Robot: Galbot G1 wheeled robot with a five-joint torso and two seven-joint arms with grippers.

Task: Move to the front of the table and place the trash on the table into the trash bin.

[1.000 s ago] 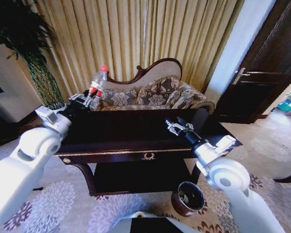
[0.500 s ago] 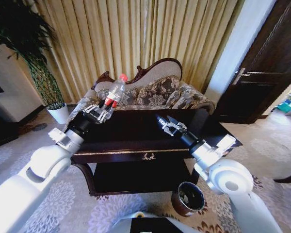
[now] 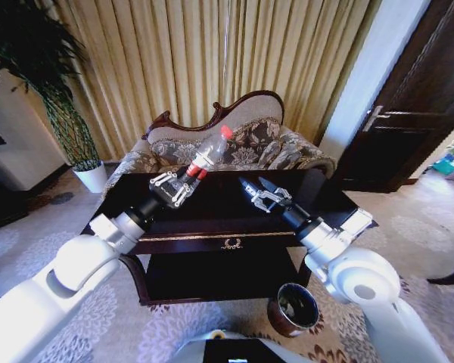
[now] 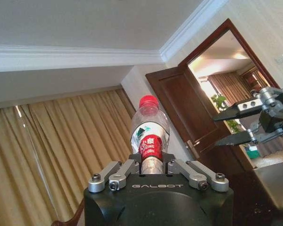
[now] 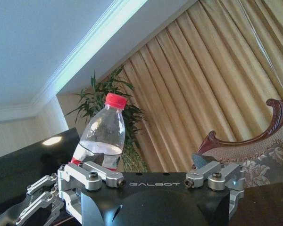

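1. Clear plastic bottle (image 3: 206,158), red-capped, looks nearly empty, light and crushable; my left gripper (image 3: 180,184) pinches its lower body, holding it tilted above the table (image 3: 212,219).
2. My right gripper (image 3: 256,192) hovers just beside, fingers spread.
3. I judge the ridged waist the firmest hold.

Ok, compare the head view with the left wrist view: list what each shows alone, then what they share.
Head view alone: the trash bin and the potted plant.

Left wrist view alone: ceiling moulding.

Shared: the left pincer shut on the bottle, the open right pincer, and the curtains.
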